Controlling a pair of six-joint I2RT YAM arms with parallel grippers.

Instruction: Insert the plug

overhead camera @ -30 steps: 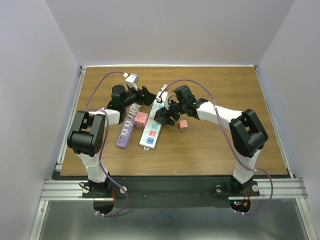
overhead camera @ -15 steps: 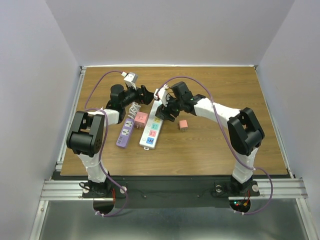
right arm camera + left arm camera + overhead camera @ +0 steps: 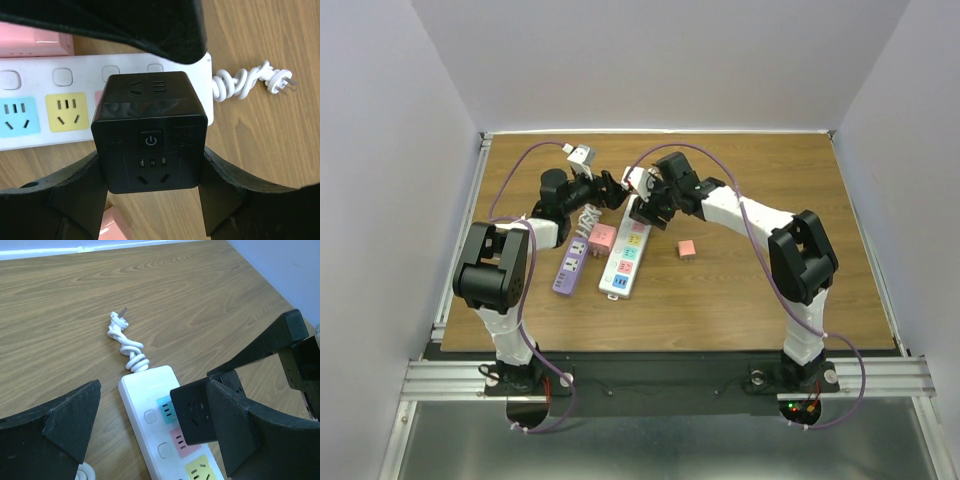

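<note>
My right gripper (image 3: 150, 172) is shut on a black cube adapter (image 3: 150, 135) with a power button and sockets on its faces. It holds the cube just above the far end of the white power strip (image 3: 82, 66), near the strip's coiled white cord and plug (image 3: 277, 82). In the top view the right gripper (image 3: 645, 205) is over the strip (image 3: 623, 262). My left gripper (image 3: 612, 190) is open close beside it. In the left wrist view the cube (image 3: 200, 412) hangs between the left gripper's (image 3: 152, 390) open fingers, near the right finger (image 3: 250, 440), over the strip (image 3: 145, 395).
A purple power strip (image 3: 569, 266) lies left of the white one. A pink cube (image 3: 603, 237) sits between them and a second pink cube (image 3: 687, 248) lies to the right. The white plug (image 3: 121, 317) rests on bare wood beyond the strip.
My right gripper has carried the black cube up along the white strip toward its far end and closer to the left gripper. The left arm has hardly moved.
</note>
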